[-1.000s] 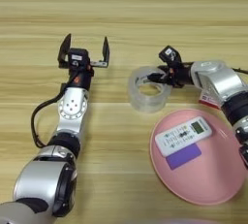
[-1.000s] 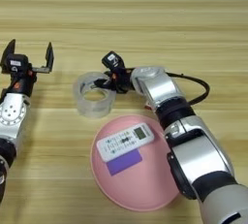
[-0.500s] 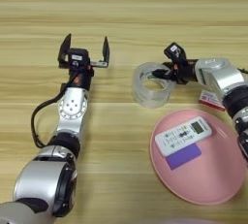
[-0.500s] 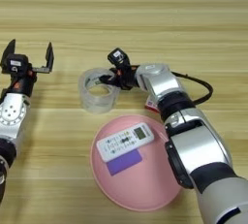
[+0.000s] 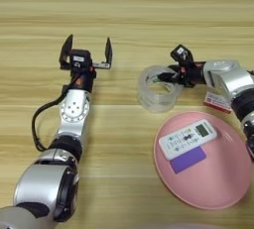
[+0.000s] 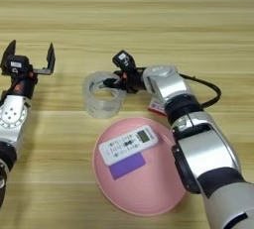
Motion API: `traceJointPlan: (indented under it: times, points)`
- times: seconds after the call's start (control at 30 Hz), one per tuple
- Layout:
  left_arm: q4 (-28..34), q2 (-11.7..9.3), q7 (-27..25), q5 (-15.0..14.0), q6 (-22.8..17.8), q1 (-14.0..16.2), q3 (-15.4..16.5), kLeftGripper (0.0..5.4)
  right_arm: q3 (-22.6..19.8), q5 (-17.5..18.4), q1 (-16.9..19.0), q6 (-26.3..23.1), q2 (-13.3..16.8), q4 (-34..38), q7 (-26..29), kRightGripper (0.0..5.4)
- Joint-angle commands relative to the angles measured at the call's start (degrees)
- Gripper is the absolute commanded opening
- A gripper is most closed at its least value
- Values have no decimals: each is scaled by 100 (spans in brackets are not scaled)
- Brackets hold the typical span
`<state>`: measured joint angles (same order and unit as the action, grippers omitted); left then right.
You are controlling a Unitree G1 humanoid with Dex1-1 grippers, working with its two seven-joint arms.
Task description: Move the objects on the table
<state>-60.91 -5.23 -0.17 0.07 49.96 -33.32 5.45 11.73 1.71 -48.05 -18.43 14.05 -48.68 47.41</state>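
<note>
The wide clear tape roll [image 5: 153, 105] stands on the table [image 5: 124, 5] just beyond the pink plate. My right gripper [image 5: 167, 77] reaches in from the right and is shut on the roll's right rim, one finger inside the ring. The white remote with green screen [image 5: 187, 138] lies on the plate. A small white-and-red flat box [image 5: 217, 101] lies on the table, partly hidden under my right forearm. My left gripper [image 5: 85, 52] stands open, well left of the roll, holding nothing.
The pink plate [image 5: 218, 188] fills the near right and also carries a purple card [image 5: 188, 159] under the remote. A black cable [image 6: 211, 91] loops beside my right arm. Bare wood stretches across the far side.
My right gripper and the tape roll have shifted slightly to the right together. The left arm has not moved.
</note>
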Motion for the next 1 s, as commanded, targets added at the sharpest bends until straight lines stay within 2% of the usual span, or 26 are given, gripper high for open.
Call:
traceJointPlan:
  times: [0.03, 0.47, 0.5, 0.7, 1.0]
  points:
    - [0, -4, 8, 64, -10, -30, -11, 540, 14, -94, 210, -171, 246, 308, 149, 145]
    - [-37, 3, 18, 70, -29, -60, -15, 540, 49, -113, 601, -474, 493, 1112, 353, 145]
    - [-38, 2, 16, 70, -28, -61, -15, 540, 48, -108, 615, -490, 500, 1148, 360, 174]
    - [-42, -5, 14, 68, -30, -61, -10, 540, -35, -13, 676, -587, 517, 1401, 389, 247]
    - [-45, -23, -8, 57, -31, -62, -3, 540, -698, 660, 961, -971, 585, 2922, 287, 354]
